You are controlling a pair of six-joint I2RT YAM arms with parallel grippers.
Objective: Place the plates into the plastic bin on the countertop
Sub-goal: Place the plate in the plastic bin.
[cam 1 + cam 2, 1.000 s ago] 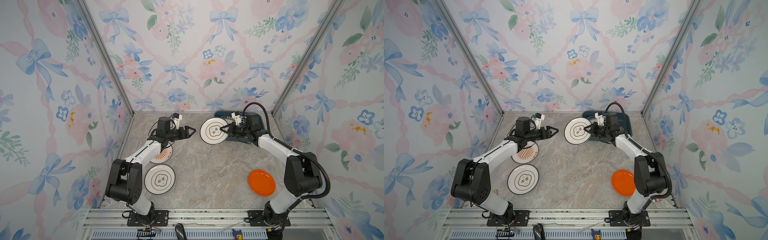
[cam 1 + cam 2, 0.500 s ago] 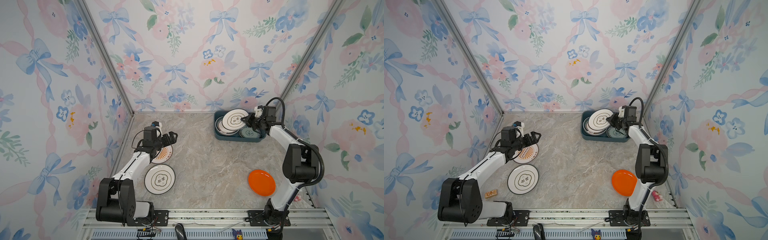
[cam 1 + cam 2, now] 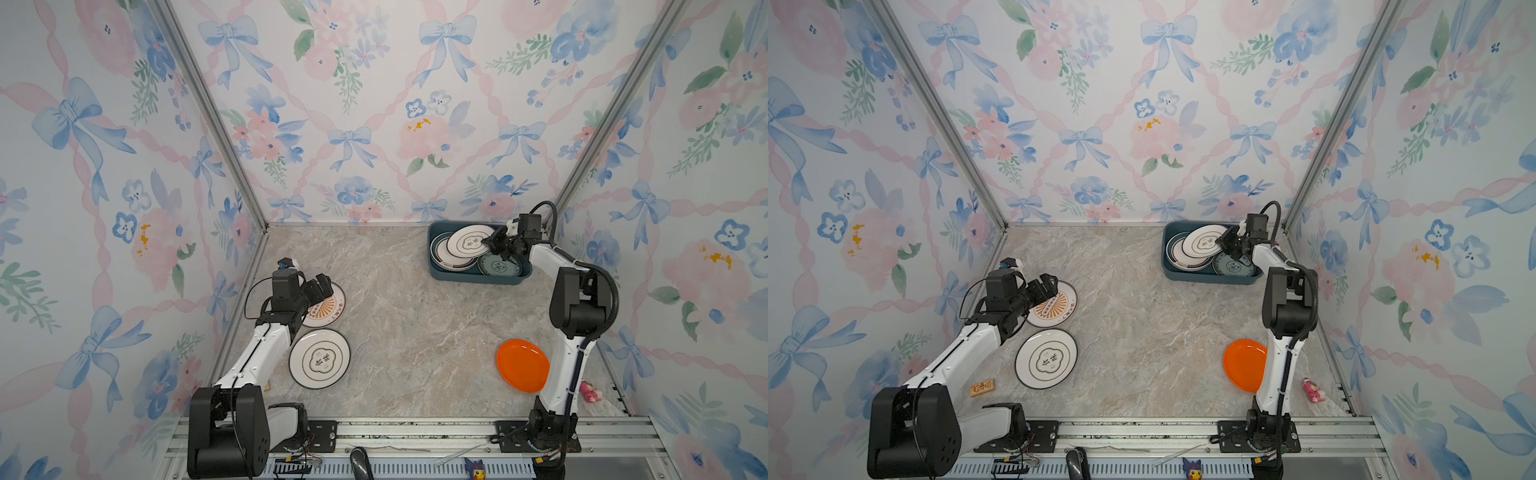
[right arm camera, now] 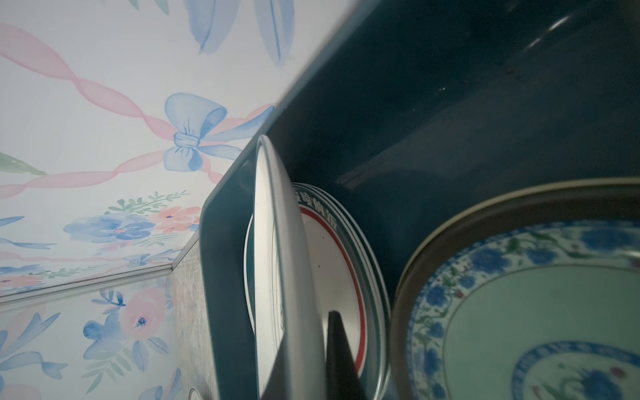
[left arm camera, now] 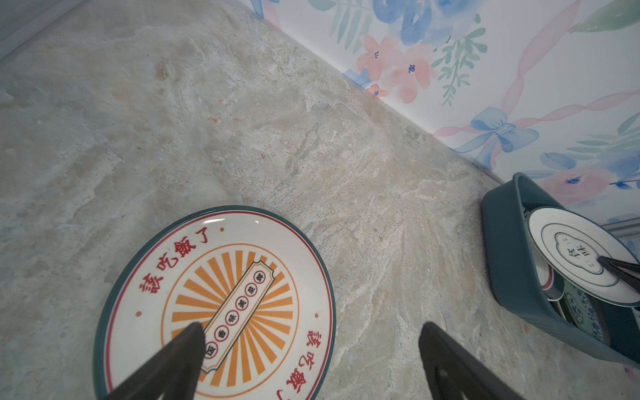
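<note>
Right gripper clenches an emblem plate, tilted inside the plastic bin. Left gripper gapes over the sunburst plate

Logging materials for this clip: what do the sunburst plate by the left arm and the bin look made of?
Sunburst plate: glazed ceramic or melamine, unclear which; glossy glints on its rim. Bin: moulded plastic, semi-gloss; thin smooth walls, rounded corners, soft reflections.

We read red characters 該吃飯了 on the rim of the sunburst plate. Its central banner holds six circled characters, unreadable to us. The emblem plate bears two dark characters, illegible.
</note>
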